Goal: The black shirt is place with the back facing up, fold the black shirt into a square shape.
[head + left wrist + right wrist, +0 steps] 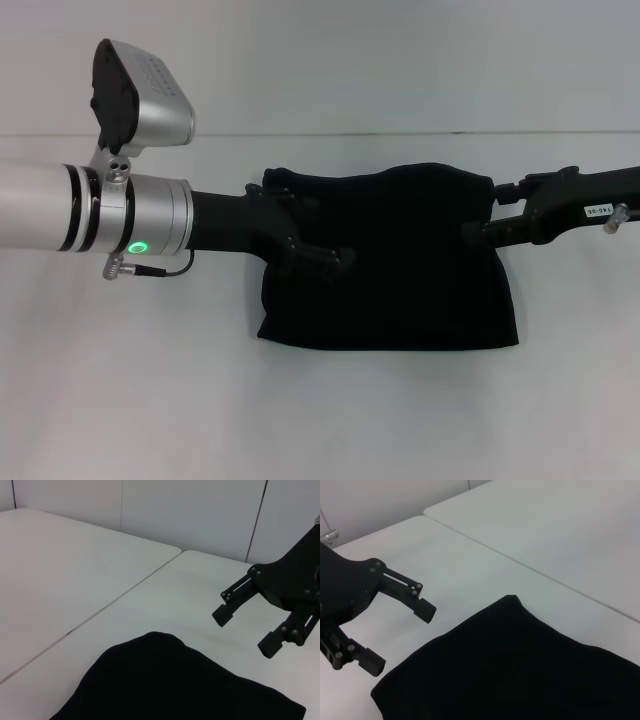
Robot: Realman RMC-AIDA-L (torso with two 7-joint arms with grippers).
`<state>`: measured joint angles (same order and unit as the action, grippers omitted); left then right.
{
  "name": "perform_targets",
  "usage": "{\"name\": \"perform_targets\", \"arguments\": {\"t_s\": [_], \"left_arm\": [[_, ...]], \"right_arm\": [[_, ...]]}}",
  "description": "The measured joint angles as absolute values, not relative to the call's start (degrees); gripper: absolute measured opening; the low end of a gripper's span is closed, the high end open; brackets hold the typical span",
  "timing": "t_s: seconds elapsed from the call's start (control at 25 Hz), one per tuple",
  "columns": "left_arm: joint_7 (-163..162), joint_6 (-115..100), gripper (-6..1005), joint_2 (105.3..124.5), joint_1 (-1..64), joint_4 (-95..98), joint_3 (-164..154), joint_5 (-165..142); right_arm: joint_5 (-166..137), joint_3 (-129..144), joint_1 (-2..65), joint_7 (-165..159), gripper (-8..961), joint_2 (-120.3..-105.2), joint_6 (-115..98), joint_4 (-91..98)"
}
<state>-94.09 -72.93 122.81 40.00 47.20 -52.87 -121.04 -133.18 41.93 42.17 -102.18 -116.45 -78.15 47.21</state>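
Note:
The black shirt (400, 270) lies folded into a rough rectangle on the white table (150, 400); no lettering shows. My left gripper (312, 225) is open and hovers over the shirt's left edge, holding nothing. My right gripper (487, 212) is open at the shirt's right edge, near its far corner, also empty. The left wrist view shows the shirt (175, 685) and the open right gripper (246, 630) beyond it. The right wrist view shows the shirt (520, 665) and the open left gripper (397, 637).
A seam (100, 610) between two white tabletops runs past the far side of the shirt, and shows in the right wrist view (530, 570) too. A pale wall (190, 510) stands behind the table.

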Motion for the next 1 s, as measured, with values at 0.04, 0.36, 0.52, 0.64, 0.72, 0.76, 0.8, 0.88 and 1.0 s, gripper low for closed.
{"name": "perform_targets", "arguments": {"t_s": [0.04, 0.36, 0.52, 0.64, 0.72, 0.76, 0.8, 0.88, 1.0], "left_arm": [[-94.1, -72.9, 909, 122.74, 40.0, 47.2, -52.9, -121.0], [-94.2, -72.8, 909, 122.61, 40.2, 47.2, -52.9, -121.1], [-94.2, -72.8, 909, 122.6, 40.3, 47.2, -52.8, -121.1], [-94.2, -72.8, 909, 122.6, 40.3, 47.2, -52.8, -121.1], [-94.2, -72.8, 909, 122.6, 40.3, 47.2, -52.8, -121.1], [-94.2, -72.8, 909, 122.6, 40.3, 47.2, -52.8, -121.1], [-94.2, -72.8, 909, 122.61, 40.3, 47.2, -52.8, -121.1], [-94.2, -72.8, 909, 122.61, 40.3, 47.2, -52.8, -121.1], [-94.2, -72.8, 909, 122.6, 40.2, 47.2, -52.8, -121.1]], "right_arm": [[-133.2, 42.0, 42.2, -102.2, 881, -116.48, -78.1, 47.3], [-133.2, 42.1, 42.2, -102.1, 877, -116.55, -77.8, 47.3], [-133.2, 42.1, 42.2, -102.1, 877, -116.54, -77.8, 47.3], [-133.2, 42.1, 42.2, -102.1, 877, -116.54, -77.8, 47.3], [-133.2, 42.1, 42.2, -102.1, 877, -116.54, -77.8, 47.4], [-133.2, 42.1, 42.2, -102.1, 877, -116.54, -77.8, 47.4], [-133.2, 42.1, 42.2, -102.1, 877, -116.54, -77.8, 47.4], [-133.2, 42.1, 42.2, -102.1, 877, -116.54, -77.8, 47.3], [-133.2, 42.1, 42.2, -102.1, 877, -116.54, -77.8, 47.3]]}}
